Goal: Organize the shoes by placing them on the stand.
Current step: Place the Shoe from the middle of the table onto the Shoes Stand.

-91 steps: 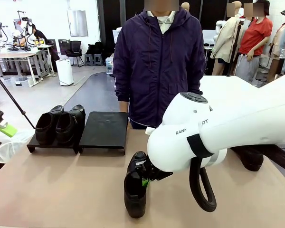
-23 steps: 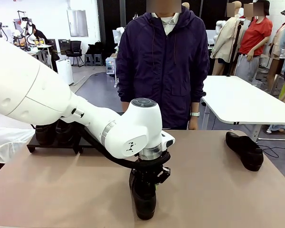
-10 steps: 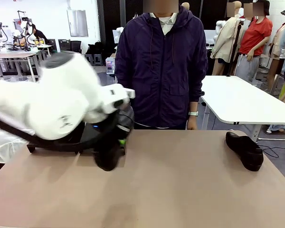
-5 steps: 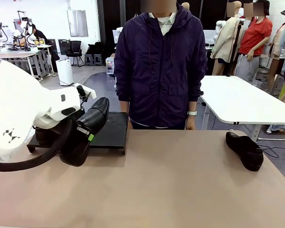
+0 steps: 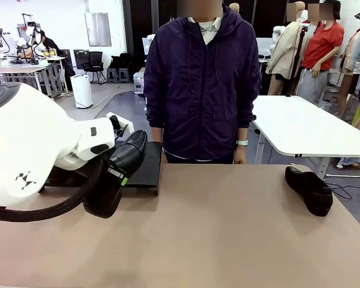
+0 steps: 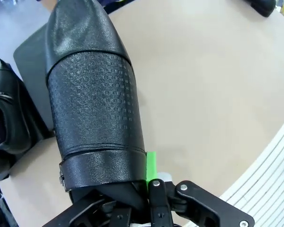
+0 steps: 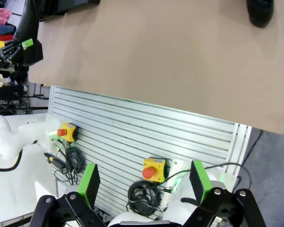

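Right gripper [image 7: 144,182]: jaws spread wide, empty, parked off the table's [image 5: 228,240] near edge, well short of the stand [image 5: 143,167]. Left gripper [image 5: 119,175]: clamped on the heel end of one shoe [image 5: 123,165], which is clear of the table, just in front of the stand. Long axis runs toe-first, tilted upward, toward the stand's vacant right half. Two shoes [image 6: 4,118] occupy its left half. Fourth shoe [image 5: 309,190] lies on the table far right of the stand, nearer the right arm.

Low black flat-top stand [image 5: 143,169] far left on tan tabletop [image 5: 228,228]. Black leather dress shoe [image 5: 121,165] raised over stand's near edge; second shoe [image 5: 310,190] lies far right.
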